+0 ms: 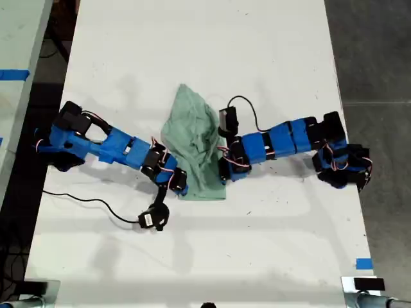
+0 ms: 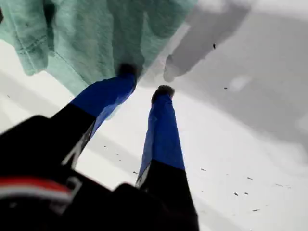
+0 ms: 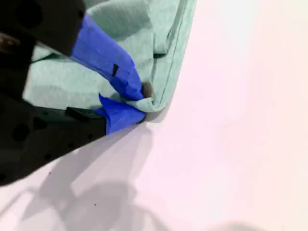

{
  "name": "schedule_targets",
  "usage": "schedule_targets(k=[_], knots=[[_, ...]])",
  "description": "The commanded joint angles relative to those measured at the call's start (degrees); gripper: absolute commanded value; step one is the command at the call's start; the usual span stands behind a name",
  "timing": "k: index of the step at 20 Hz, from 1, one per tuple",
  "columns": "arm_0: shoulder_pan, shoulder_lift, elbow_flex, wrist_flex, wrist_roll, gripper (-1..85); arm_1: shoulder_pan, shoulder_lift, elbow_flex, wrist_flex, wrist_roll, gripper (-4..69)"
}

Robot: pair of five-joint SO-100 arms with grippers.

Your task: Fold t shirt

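Lab-like room: white table (image 1: 192,38), blue tape (image 1: 363,264), grey floor (image 1: 372,51)

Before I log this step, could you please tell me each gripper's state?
My first gripper: open, one finger at the shirt's edge.
My second gripper: closed on the shirt's corner.

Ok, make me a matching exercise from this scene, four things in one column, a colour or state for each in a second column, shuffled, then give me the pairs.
Column one:
1. shirt
2. my first gripper
3. my second gripper
4. table

Column two:
A. white
B. shut on a fold of cloth
C. mint green
D. open, one fingertip at the cloth edge

Pairs: 1-C, 2-D, 3-B, 4-A
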Motion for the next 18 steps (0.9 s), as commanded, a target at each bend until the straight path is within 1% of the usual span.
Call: schedule_targets(k=[1,5,9,13,18], knots=[[-2.37,0.09,-2.81,0.79,0.7,-0.2,-2.02,1.49,-4.31,-2.2,1.41,11.8],[-2.46,-0.44,-2.9,0.97,0.53,-0.2,-2.2,1.49,-5.98,-0.88,2.37,15.6],[-2.64,-0.53,-2.9,1.05,0.62,-0.2,-2.9,1.05,-6.59,-0.44,2.46,16.0],[-2.55,-0.62,-2.9,1.05,0.35,-0.2,-2.9,1.67,-9.49,5.1,5.19,16.7],[-2.64,-0.62,-3.16,1.67,0.35,-0.2,-4.31,1.85,-9.84,4.66,5.98,15.7]])
